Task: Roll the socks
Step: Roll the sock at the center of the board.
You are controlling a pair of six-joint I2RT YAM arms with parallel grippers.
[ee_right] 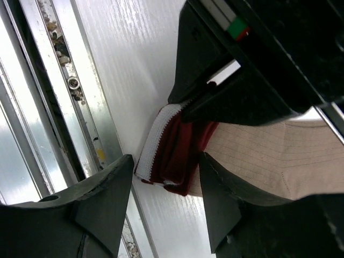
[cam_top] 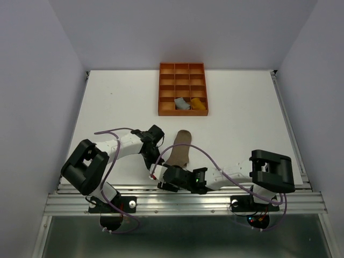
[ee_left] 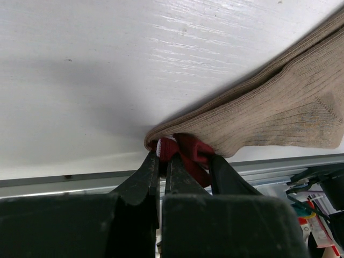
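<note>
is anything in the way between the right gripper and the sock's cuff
Nothing visible does. The maroon cuff of the taupe sock lies between the open jaws of the right gripper; the left gripper is clamped on the same cuff just beyond.

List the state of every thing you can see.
Tray, two compartments filled.
Grey sock, bundled in the tray.
Yellow sock, bundled in the tray, beside grey.
Brown sock, flat on table, cuff end pinched.
Left fingers, shut on brown sock's cuff.
Right fingers, open around that cuff.

Ribbed cloth sock (ee_left: 279,107), grained table (ee_left: 107,64)
</note>
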